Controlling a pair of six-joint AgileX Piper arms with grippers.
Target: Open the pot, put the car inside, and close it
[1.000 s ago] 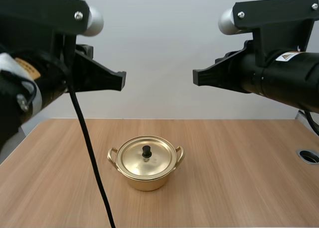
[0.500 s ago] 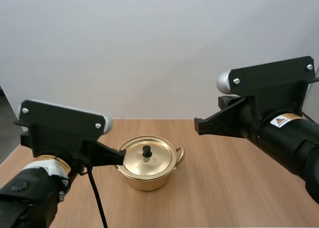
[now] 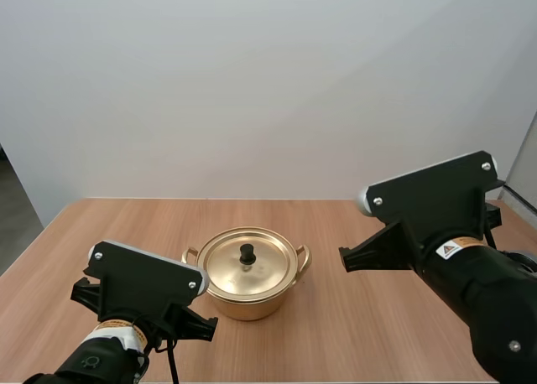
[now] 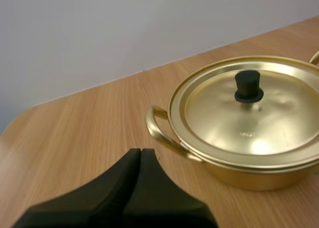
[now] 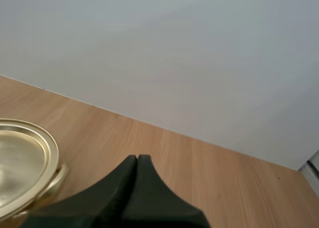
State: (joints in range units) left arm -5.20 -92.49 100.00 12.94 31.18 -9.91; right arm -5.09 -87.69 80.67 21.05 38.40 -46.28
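A golden pot (image 3: 246,300) with two loop handles stands mid-table, its lid (image 3: 247,268) on and a black knob (image 3: 247,253) at the centre. In the left wrist view the pot (image 4: 249,158) and its knob (image 4: 248,86) lie just ahead of my left gripper (image 4: 140,151), whose fingers lie together as one dark wedge near the pot's handle (image 4: 159,131). My left gripper (image 3: 205,327) sits low at the pot's left front. My right gripper (image 3: 344,260) hovers right of the pot; in its wrist view it (image 5: 137,158) is shut, the lid's rim (image 5: 30,163) beside it.
The wooden table (image 3: 377,233) stretches bare around the pot, with a plain white wall behind it. The table's left edge (image 3: 33,241) drops to a dark floor.
Both arms have come down from high in front of the camera. The left now sits low by the pot's left side and the right hovers higher at its right. The pot has not moved.
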